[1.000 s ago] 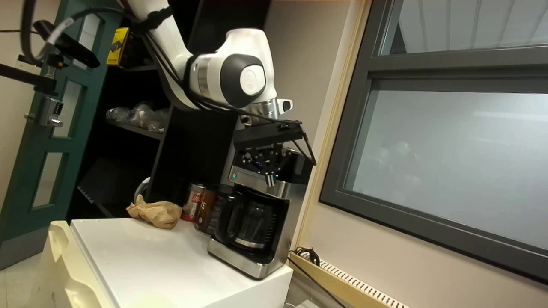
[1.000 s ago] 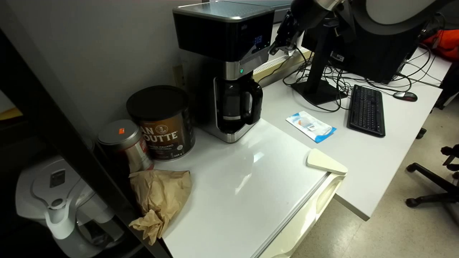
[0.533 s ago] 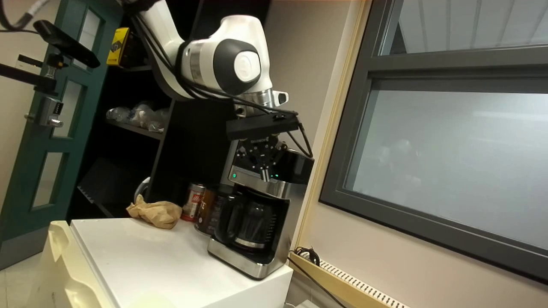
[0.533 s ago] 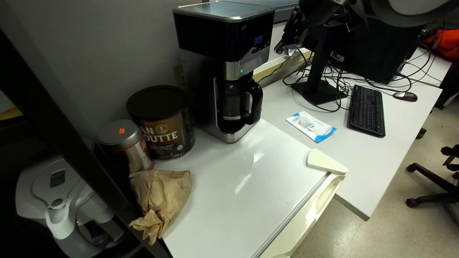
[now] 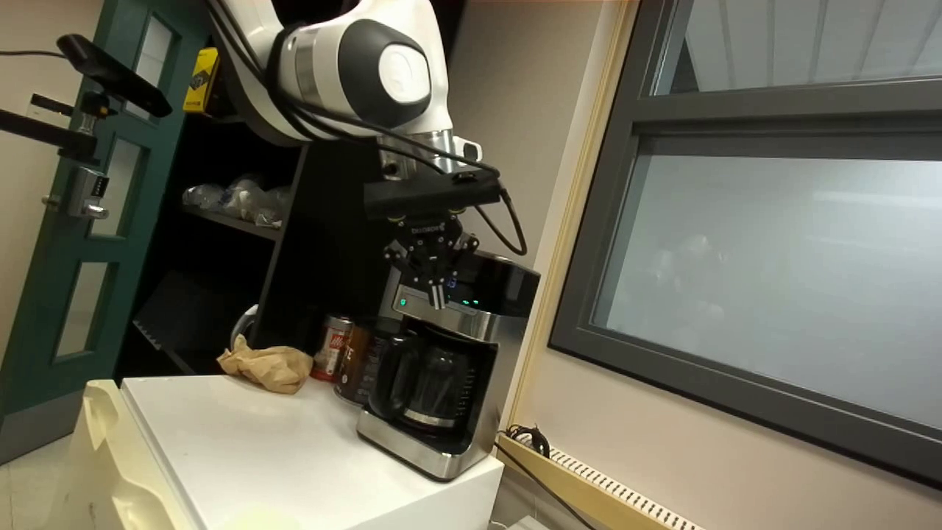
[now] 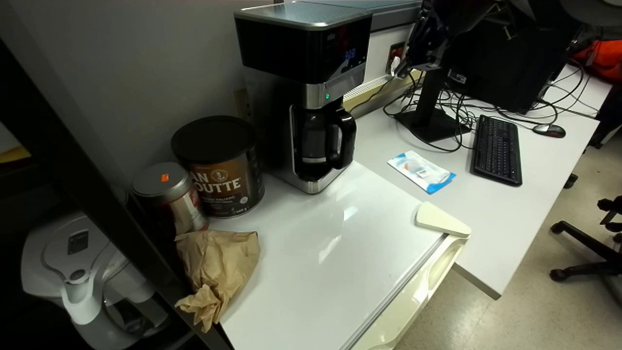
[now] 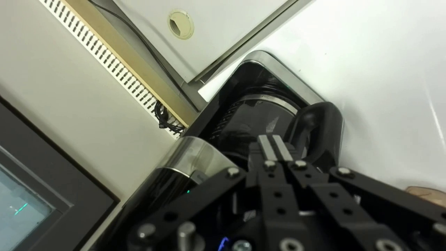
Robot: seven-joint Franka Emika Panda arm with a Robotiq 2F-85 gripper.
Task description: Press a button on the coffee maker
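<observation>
The black and silver coffee maker point(image 5: 445, 379) stands upright on a white cabinet top, and it also shows in an exterior view point(image 6: 311, 73) and the wrist view point(image 7: 254, 118). Its dark carafe point(image 6: 316, 138) is in place. Its display point(image 6: 349, 54) shows blue digits, and a round button point(image 6: 327, 96) on the silver strip glows green. My gripper point(image 5: 438, 297) is shut and empty, tips pointing down. It hovers in front of the control strip, apart from the machine, with a gap seen in an exterior view point(image 6: 401, 73). In the wrist view the fingertips point(image 7: 275, 148) lie together over the carafe, hiding part of the machine.
A brown coffee can point(image 6: 221, 180) and a smaller tin point(image 6: 170, 194) stand beside the machine. A crumpled paper bag point(image 6: 218, 272) lies near the shelf post. A desk with a keyboard point(image 6: 496, 148) and monitor adjoins. A wall and window point(image 5: 765, 280) stand close behind.
My gripper has moved up and back, away from the coffee maker's front, and the gap has widened. More of the display and green lights show. The coffee maker has not moved.
</observation>
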